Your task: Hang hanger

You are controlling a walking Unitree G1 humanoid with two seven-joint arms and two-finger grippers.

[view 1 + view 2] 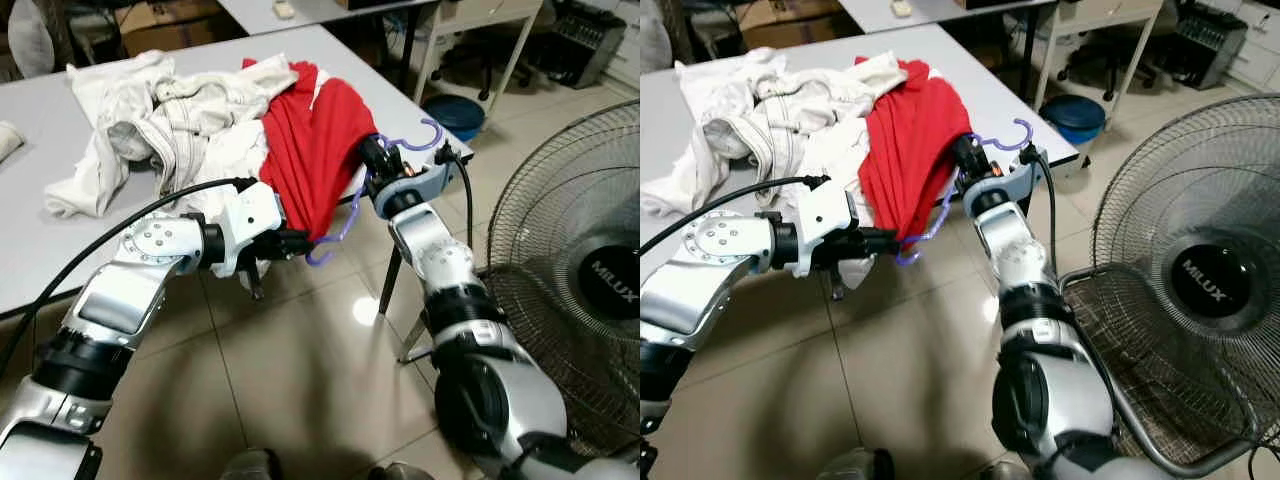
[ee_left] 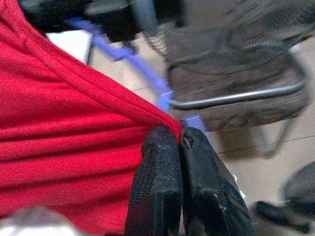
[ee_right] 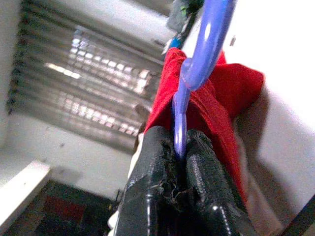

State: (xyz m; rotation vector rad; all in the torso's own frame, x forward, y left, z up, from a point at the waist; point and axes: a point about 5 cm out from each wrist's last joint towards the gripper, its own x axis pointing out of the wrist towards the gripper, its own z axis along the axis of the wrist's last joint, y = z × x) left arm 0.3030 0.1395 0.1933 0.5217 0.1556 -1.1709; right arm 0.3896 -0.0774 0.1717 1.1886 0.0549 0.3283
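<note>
We note the red garment draped over the grey table's near edge, beside a heap of white clothes. Our right gripper is clenched on the purple hanger, which sits partly inside the garment at the table edge. Our left gripper pinches the garment's hem, fingers pressed together. A standing fan is at right.

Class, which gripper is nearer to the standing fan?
Right. The right gripper holds the purple hanger beside the fan; the left gripper pinches the red garment farther away.
</note>
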